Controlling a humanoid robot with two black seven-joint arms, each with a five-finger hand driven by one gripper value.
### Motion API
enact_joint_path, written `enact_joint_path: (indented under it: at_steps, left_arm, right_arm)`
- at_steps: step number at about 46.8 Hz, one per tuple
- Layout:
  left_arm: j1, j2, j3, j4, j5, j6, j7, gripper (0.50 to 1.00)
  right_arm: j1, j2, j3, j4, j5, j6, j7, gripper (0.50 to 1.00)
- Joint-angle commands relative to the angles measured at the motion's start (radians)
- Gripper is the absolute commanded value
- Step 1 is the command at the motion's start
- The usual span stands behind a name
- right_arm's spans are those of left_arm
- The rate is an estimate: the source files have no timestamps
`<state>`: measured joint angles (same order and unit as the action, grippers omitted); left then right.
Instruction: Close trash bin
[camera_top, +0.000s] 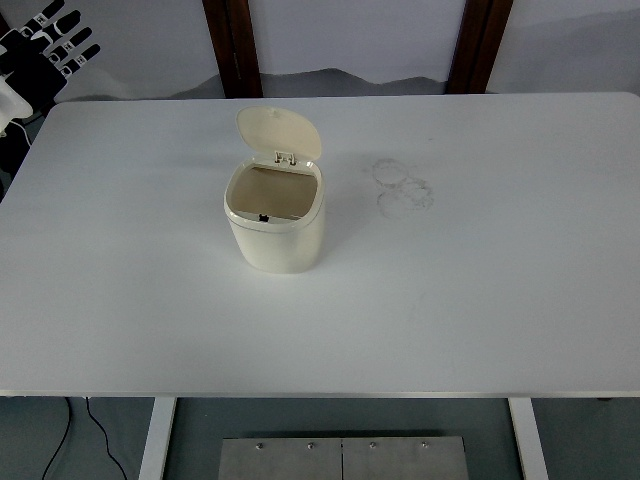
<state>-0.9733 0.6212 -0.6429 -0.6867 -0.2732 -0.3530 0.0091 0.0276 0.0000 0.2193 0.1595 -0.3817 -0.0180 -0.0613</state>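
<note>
A small cream trash bin (276, 232) stands upright on the white table (480, 290), left of the middle. Its lid (278, 132) is tipped up and back on its hinge, so the inside of the bin shows. My left hand (48, 48) is at the top left corner, off the table's far left edge, with its fingers spread and holding nothing. It is far from the bin. My right hand is out of view.
Faint ring marks (402, 186) lie on the table to the right of the bin. Two dark wooden posts (232, 45) stand behind the table's far edge. A cable (60, 440) hangs below the near left edge.
</note>
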Motion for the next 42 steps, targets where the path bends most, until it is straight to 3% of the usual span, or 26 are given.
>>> enact_joint_path:
  at_steps: [1,10,16,32,42]
  left_arm:
    - [-0.019,-0.008,0.000,0.001,0.012,0.002,-0.001,1.000]
    - [-0.064,-0.018,0.006,-0.002,0.046,0.014,0.002,1.000]
    - [-0.099,-0.061,0.012,-0.011,0.103,0.014,0.012,1.000]
    - [-0.199,-0.075,0.043,-0.186,0.252,0.034,0.236,1.000]
    - [-0.327,-0.072,0.222,-0.201,0.259,0.037,0.267,1.000]
  right_arm:
    - [0.000,0.000,0.000,0.000,0.000,0.000,0.000,0.995]
    - [0.000,0.000,0.000,0.000,0.000,0.001,0.000,0.995]
    - [0.000,0.000,0.000,0.000,0.001,0.001,0.000,0.995]
    - [0.000,0.000,0.002,0.000,0.001,0.000,0.000,0.995]
    - [0.000,0.000,0.000,0.000,0.000,0.001,0.000,0.995]
